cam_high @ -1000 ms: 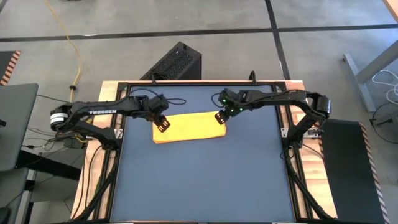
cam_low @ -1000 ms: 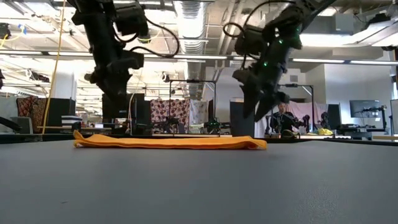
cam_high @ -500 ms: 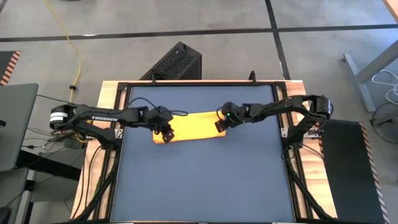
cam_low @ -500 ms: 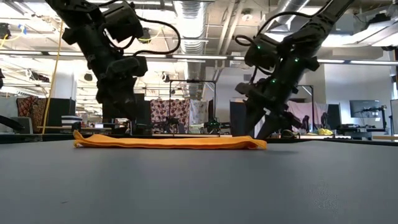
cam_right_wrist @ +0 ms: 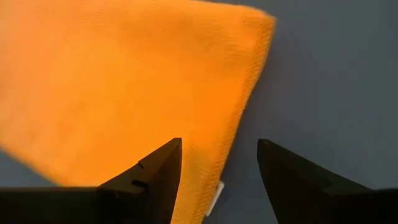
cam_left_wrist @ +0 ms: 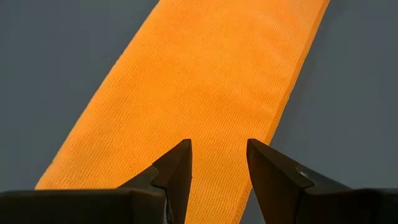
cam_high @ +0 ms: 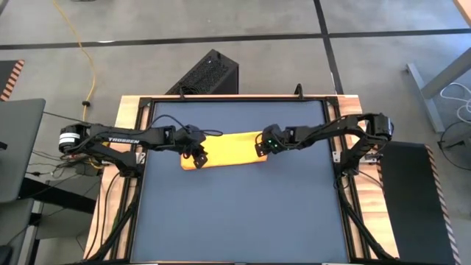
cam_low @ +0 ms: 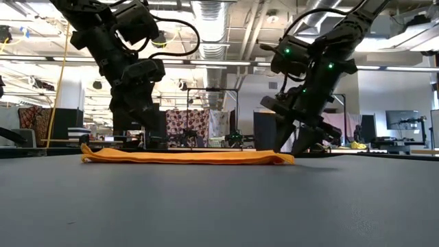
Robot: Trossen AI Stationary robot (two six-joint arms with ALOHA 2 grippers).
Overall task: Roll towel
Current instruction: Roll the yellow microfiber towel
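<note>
The yellow-orange towel [cam_high: 228, 149] lies flat on the dark blue tabletop as a long folded strip, running left to right near the far edge; in the low view [cam_low: 185, 157] it is a thin flat band. My left gripper [cam_high: 198, 157] is open, low over the strip's left end, fingers pointing down [cam_left_wrist: 217, 158]. My right gripper [cam_high: 260, 146] is open, low over the strip's right end, its fingers standing either side of the towel's end edge [cam_right_wrist: 219, 155]. Whether the fingertips touch the cloth does not show.
The dark blue tabletop [cam_high: 243, 213] spreads wide on the near side of the towel. A black box [cam_high: 208, 73] stands on the floor beyond the far edge. The table's wooden frame [cam_high: 110, 221] runs along both sides.
Both grippers have come down toward the towel's two ends and a little toward the near edge, most of it in the first half second. The towel has stayed flat where it was.
</note>
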